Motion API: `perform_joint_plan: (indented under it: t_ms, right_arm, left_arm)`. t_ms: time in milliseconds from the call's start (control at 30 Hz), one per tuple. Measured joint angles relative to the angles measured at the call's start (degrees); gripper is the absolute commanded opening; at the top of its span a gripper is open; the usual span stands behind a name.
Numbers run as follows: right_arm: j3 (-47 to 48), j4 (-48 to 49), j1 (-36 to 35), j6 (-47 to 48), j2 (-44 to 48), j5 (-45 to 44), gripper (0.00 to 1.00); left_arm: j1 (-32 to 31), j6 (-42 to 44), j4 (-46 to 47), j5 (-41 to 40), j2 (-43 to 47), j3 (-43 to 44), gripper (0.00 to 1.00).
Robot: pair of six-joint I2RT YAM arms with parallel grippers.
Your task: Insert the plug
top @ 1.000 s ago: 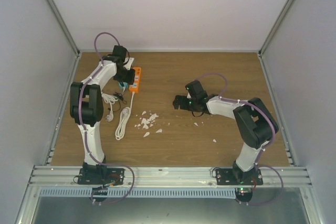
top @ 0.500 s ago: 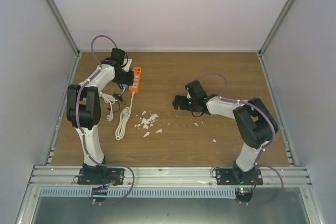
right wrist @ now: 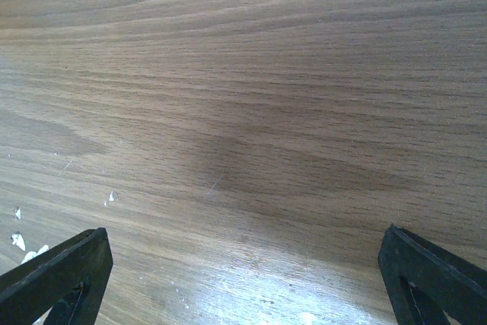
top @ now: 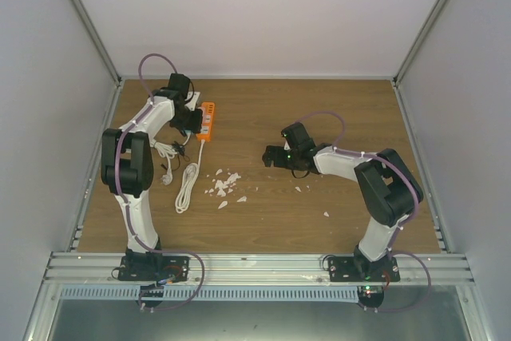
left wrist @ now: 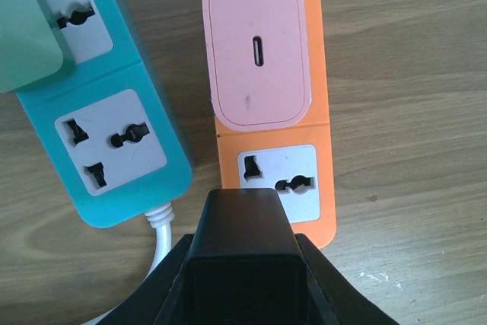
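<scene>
Left tool [left wrist: 240, 222] farther back, at near edge of orange power strip [left wrist: 275, 178]

White arms [top: 136, 212], black joints, purple cables [top: 144, 65], black jaws.

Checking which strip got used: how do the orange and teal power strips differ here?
The orange strip carries a pink charger, one free socket below it; the teal strip shows two free sockets and a pale green block at its far end. The teal strip lies angled to the orange strip. A white cable leaves the teal strip's near end; another leaves the orange strip's. Both lie flat on the table, side by side.
</scene>
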State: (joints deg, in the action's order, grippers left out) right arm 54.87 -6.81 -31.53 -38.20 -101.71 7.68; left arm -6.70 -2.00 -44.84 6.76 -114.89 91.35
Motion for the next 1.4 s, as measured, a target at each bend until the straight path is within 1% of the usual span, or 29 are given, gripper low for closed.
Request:
perform_joint_plan:
  t_ms: [433, 667, 1033, 1400]
  right_arm:
    - [0.22, -0.55, -0.02, 0.02, 0.00, 0.04, 0.99]
    - [0.33, -0.81, -0.02, 0.04, 0.00, 0.11, 0.98]
    - [0.79, -0.98, -0.13, 0.07, -0.35, 0.17, 0.98]
    - [0.87, -1.05, -0.33, 0.33, -0.42, 0.15, 0.98]
  left_arm:
    - [0.00, -0.44, -0.15, -0.20, 0.20, 0.00, 0.00]
    - [0.00, -0.57, -2.54, -0.26, 0.17, 0.70, 0.00]
    - [0.00, -0.72, -3.37, -0.22, -0.11, 1.44, 0.00]
    - [-0.28, -1.03, -4.59, -0.17, -0.15, 5.27, 0.00]
